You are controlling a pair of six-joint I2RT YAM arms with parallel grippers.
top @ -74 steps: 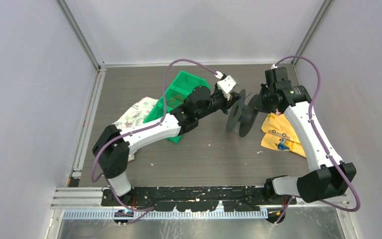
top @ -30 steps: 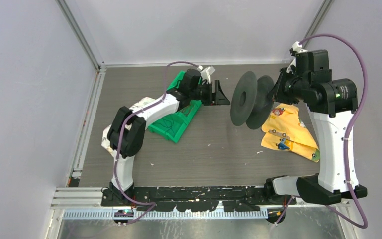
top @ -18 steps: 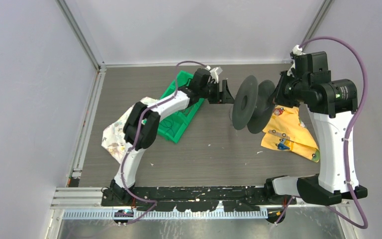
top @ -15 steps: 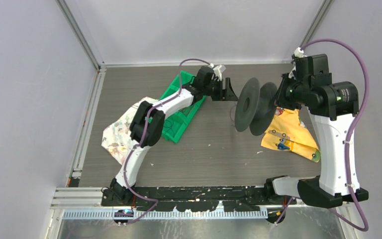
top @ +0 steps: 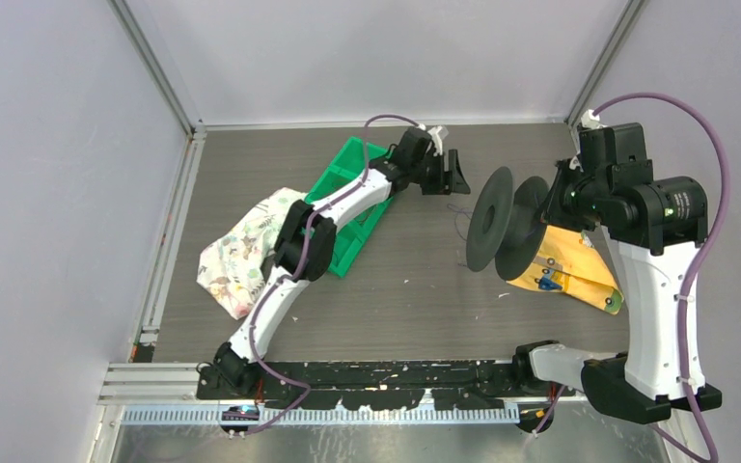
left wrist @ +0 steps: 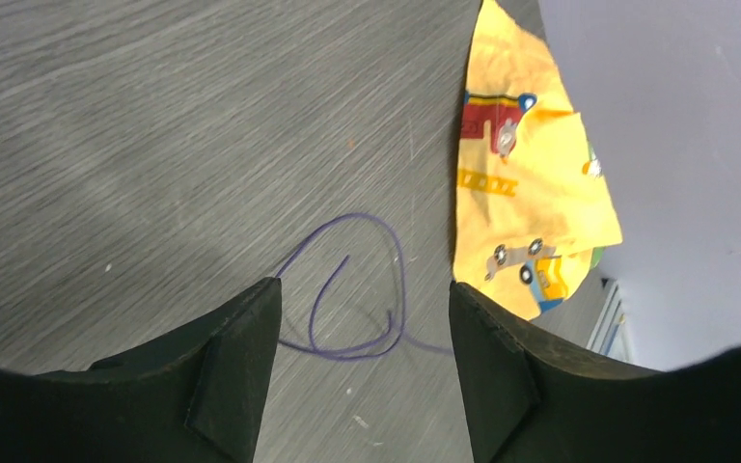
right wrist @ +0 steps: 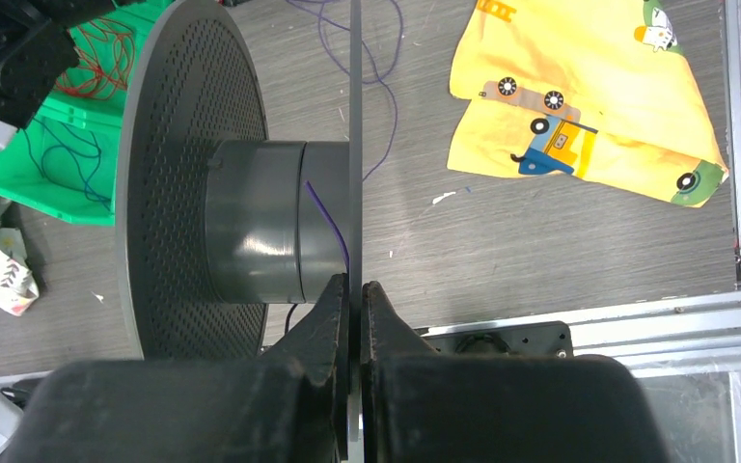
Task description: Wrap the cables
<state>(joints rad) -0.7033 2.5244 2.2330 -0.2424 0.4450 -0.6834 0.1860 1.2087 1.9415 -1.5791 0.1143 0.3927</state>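
The right jaws are pinching the wide black plastic spool (right wrist: 188,174) by its flange. The left jaws are gaping empty above the thin purple cable (left wrist: 400,285) lying looped on the table (left wrist: 135,125). With the slack unheld, its one turn may be slipping off.

High fixed view from the near edge — wrist views close, downward, the yellow cloth (left wrist: 531,183) common to all.

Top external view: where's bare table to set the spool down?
Best: the wide near strip of table between green bin and yellow cloth. Also the far-left corner behind the floral cloth. Crowded: beside the held spool, where the loose purple cable lies, and the right side, covered by the yellow cloth.
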